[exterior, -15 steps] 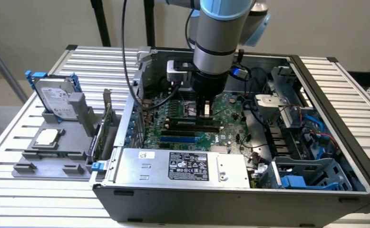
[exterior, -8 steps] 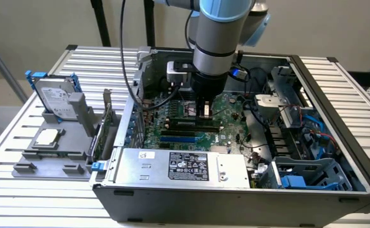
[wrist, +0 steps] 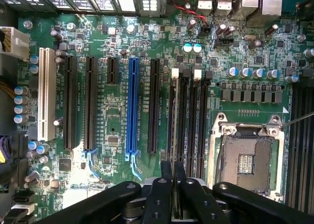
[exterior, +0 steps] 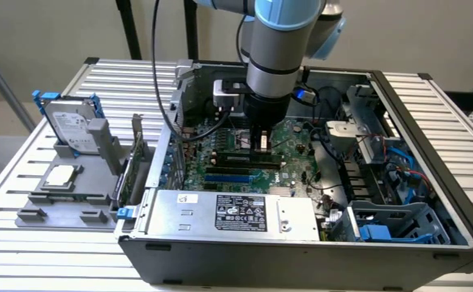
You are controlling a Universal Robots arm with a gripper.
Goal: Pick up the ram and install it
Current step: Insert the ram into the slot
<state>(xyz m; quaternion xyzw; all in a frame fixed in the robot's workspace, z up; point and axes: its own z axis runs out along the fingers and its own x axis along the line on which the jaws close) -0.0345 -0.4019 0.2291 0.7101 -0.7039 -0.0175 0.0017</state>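
We are looking down into an open computer case (exterior: 431,243) on a slatted metal table (exterior: 25,243), where the arm is reaching straight down over the motherboard (wrist: 147,42). The gripper (exterior: 261,143) is hanging just above the black memory slots (wrist: 189,121) beside the empty processor socket (wrist: 245,160). In the wrist view its fingers (wrist: 164,192) are pressing together on the ram (wrist: 176,194), a thin dark stick seen edge-on, standing upright between them and lining up with the slots below. In the exterior view the ram is sitting at the gripper's tip, just over the board. At the exterior view's left, a grey holder (exterior: 70,201) is carrying a hard drive (exterior: 68,128), a silver processor chip (exterior: 61,176) and a green expansion card (exterior: 131,164).
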